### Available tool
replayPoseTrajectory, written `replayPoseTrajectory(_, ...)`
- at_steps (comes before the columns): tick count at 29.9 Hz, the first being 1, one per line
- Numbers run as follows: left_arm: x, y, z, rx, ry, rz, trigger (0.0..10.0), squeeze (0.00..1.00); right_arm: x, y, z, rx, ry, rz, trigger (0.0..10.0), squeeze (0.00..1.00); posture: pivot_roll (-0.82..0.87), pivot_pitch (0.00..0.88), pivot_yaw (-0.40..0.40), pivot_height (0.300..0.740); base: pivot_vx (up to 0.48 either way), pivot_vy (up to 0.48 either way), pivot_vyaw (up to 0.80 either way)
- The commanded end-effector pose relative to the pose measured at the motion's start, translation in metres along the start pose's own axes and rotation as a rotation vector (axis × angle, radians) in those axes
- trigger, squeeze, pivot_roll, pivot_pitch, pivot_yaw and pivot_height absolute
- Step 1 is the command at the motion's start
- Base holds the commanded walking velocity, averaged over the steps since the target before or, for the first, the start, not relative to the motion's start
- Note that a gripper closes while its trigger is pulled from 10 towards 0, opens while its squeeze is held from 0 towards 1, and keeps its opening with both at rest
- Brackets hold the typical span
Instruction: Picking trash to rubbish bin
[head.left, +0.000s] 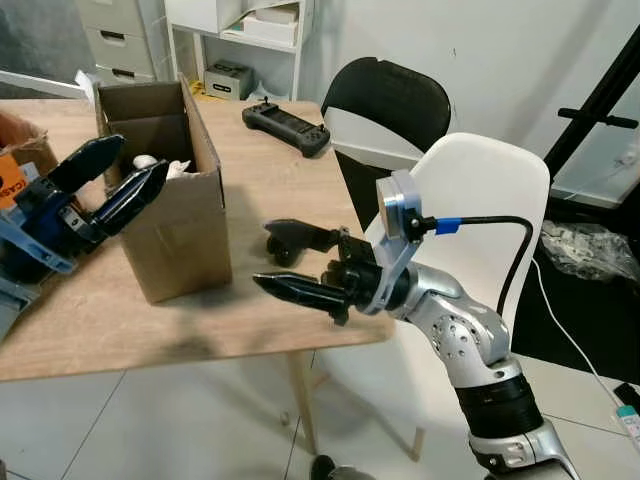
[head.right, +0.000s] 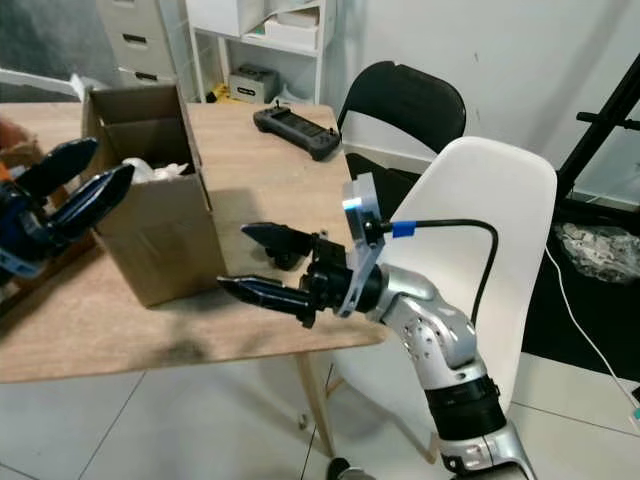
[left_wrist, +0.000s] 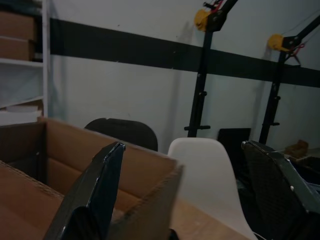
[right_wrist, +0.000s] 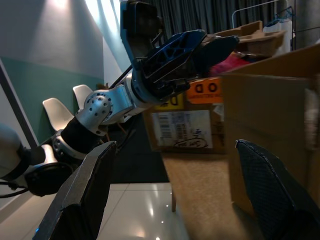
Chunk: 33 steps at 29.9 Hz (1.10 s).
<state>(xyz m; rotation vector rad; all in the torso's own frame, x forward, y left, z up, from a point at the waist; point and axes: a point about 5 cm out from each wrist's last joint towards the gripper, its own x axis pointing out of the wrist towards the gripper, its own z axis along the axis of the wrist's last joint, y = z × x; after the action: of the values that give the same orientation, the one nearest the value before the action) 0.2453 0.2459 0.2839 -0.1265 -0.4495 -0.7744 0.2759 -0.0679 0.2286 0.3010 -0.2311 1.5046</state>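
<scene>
While both grippers hang spread and empty, the cardboard box (head.left: 170, 190) serving as bin stands on the table (head.left: 250, 320), white crumpled trash (head.left: 165, 166) already inside. Left gripper (head.left: 110, 180) hovers at its rim, nearer; right gripper (head.left: 285, 260) waits beside its wall.

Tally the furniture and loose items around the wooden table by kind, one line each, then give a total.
Chairs: 2, a black folding chair and a white moulded plastic chair
Open brown cardboard boxes: 2, on the wooden table
Black handheld controllers: 1
Robot claws: 2, left claw and right claw, both open
Total: 7
</scene>
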Motion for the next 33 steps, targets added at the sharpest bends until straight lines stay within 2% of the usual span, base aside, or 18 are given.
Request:
replayPoseTrajectory(1,0.000,-0.002,-0.004,-0.024,-0.018,-0.014,10.0,0.00,0.000,0.005,-0.002,0.004,0.015,0.032,10.0,0.00,0.09,0.097,-0.057,0.740,-0.334,0.000,0.00)
replayPoseTrajectory(9,-0.003,-0.008,-0.001,-0.044,-0.041,-0.061,10.0,0.00,0.001,0.008,-0.008,0.023,0.043,0.052,10.0,0.00,0.10,0.092,-0.056,0.740,-0.331,0.000,0.00)
replayPoseTrajectory(14,-0.006,-0.012,-0.006,-0.063,-0.025,-0.083,10.0,0.00,-0.002,0.007,-0.018,0.032,0.099,0.035,10.0,0.00,0.10,0.101,-0.054,0.740,-0.332,0.000,0.00)
replayPoseTrajectory(17,-0.008,-0.015,-0.011,-0.079,-0.003,-0.098,10.0,0.00,-0.004,0.005,-0.028,0.039,0.152,0.015,10.0,0.00,0.10,0.101,-0.054,0.740,-0.325,0.000,0.00)
replayPoseTrajectory(18,-0.011,-0.018,-0.018,-0.100,0.026,-0.112,10.0,0.00,-0.009,0.004,-0.041,0.057,0.210,-0.009,10.0,0.00,0.10,0.107,-0.053,0.740,-0.319,0.000,0.00)
replayPoseTrajectory(19,-0.011,-0.018,-0.018,-0.100,0.026,-0.112,10.0,0.00,-0.009,0.004,-0.041,0.057,0.210,-0.009,10.0,0.00,0.10,0.107,-0.053,0.740,-0.319,0.000,0.00)
replayPoseTrajectory(22,-0.015,-0.019,-0.027,-0.130,0.058,-0.113,10.0,0.00,-0.018,0.001,-0.064,0.088,0.308,-0.053,10.0,0.00,0.10,0.111,-0.052,0.740,-0.322,0.000,0.00)
replayPoseTrajectory(23,-0.015,-0.019,-0.027,-0.130,0.058,-0.113,10.0,0.00,-0.018,0.001,-0.064,0.088,0.308,-0.053,10.0,0.00,0.10,0.111,-0.052,0.740,-0.322,0.000,0.00)
replayPoseTrajectory(25,-0.022,-0.024,-0.043,-0.176,0.127,-0.132,10.0,0.00,-0.033,-0.005,-0.093,0.126,0.431,-0.148,10.0,0.00,0.10,0.113,-0.049,0.740,-0.322,0.000,0.00)
replayPoseTrajectory(26,-0.022,-0.024,-0.043,-0.176,0.127,-0.132,10.0,0.00,-0.033,-0.005,-0.093,0.126,0.431,-0.148,10.0,0.00,0.10,0.113,-0.049,0.740,-0.322,0.000,0.00)
replayPoseTrajectory(27,-0.028,-0.028,-0.057,-0.210,0.185,-0.145,10.0,0.00,-0.045,-0.009,-0.113,0.154,0.508,-0.218,10.0,0.00,0.10,0.113,-0.050,0.740,-0.322,0.000,0.00)
replayPoseTrajectory(30,-0.030,-0.028,-0.064,-0.220,0.216,-0.140,10.0,0.00,-0.051,-0.011,-0.122,0.164,0.541,-0.262,10.0,0.00,0.10,0.113,-0.050,0.740,-0.322,0.000,0.00)
replayPoseTrajectory(32,-0.040,-0.028,-0.097,-0.261,0.359,-0.091,10.0,0.00,-0.078,-0.020,-0.157,0.229,0.661,-0.476,10.0,0.00,0.10,0.112,-0.051,0.740,-0.321,0.000,0.00)
replayPoseTrajectory(33,-0.049,-0.028,-0.119,-0.287,0.452,-0.055,10.0,0.00,-0.095,-0.019,-0.176,0.242,0.760,-0.591,10.0,0.00,0.11,0.114,-0.053,0.740,-0.281,0.000,0.00)
